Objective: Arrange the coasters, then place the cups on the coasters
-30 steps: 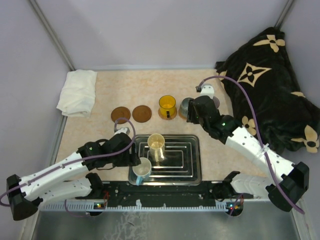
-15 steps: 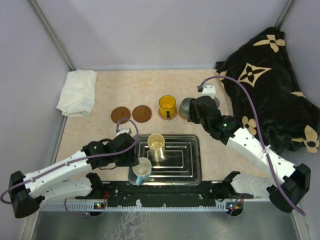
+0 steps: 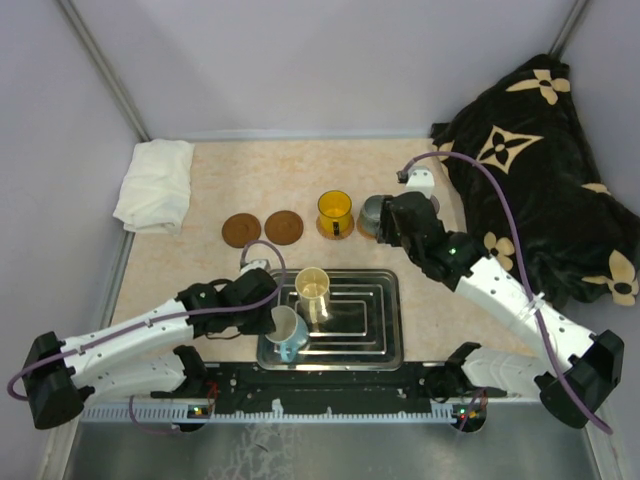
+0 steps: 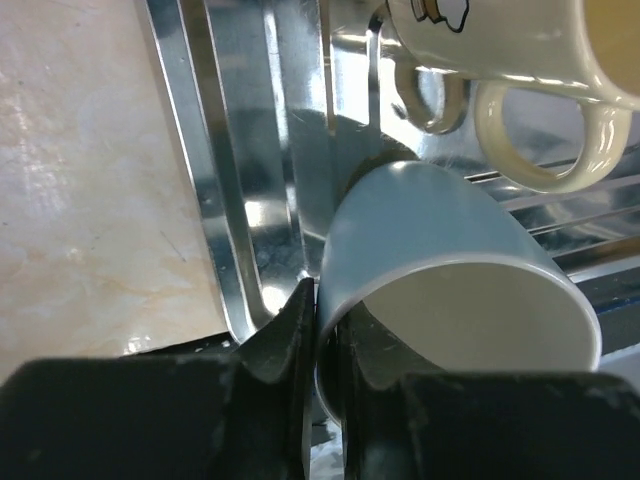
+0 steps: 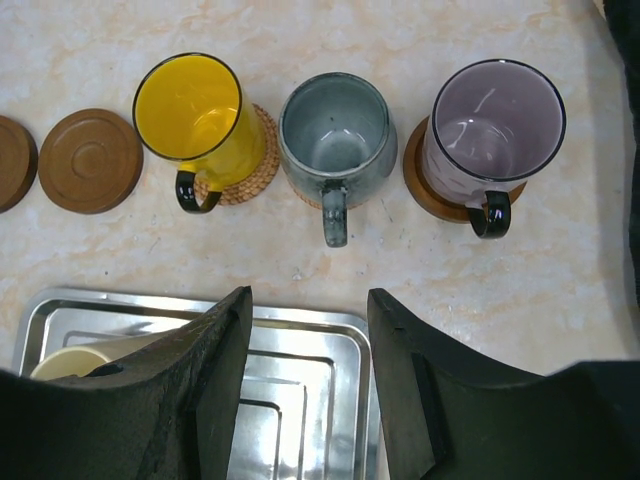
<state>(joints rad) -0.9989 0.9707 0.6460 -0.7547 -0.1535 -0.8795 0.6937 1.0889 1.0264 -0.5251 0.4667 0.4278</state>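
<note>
In the steel tray [image 3: 385, 345] a light blue cup [image 3: 287, 333] [image 4: 430, 220] leans tilted, and my left gripper [image 3: 272, 322] [image 4: 320, 310] is shut on its rim, one finger inside and one outside. A cream cup [image 3: 312, 290] [image 4: 500, 40] stands just behind it in the tray. My right gripper [image 3: 390, 232] [image 5: 310, 300] hangs open and empty above the tray's far edge. Beyond it, the yellow cup [image 5: 195, 115] sits on a woven coaster [image 5: 250, 170], the purple cup [image 5: 495, 130] on a dark coaster [image 5: 430, 195], and the grey cup [image 5: 333, 135] hides most of the coaster under it. Two bare brown coasters [image 3: 241, 230] [image 3: 284, 227] lie to the left.
A folded white cloth [image 3: 155, 185] lies at the back left of the table. A black cloth with tan flowers [image 3: 540, 160] is heaped along the right side. Grey walls close in the back and left.
My left gripper has closed on the light blue cup's rim and the cup has tilted. The right arm has barely moved.
</note>
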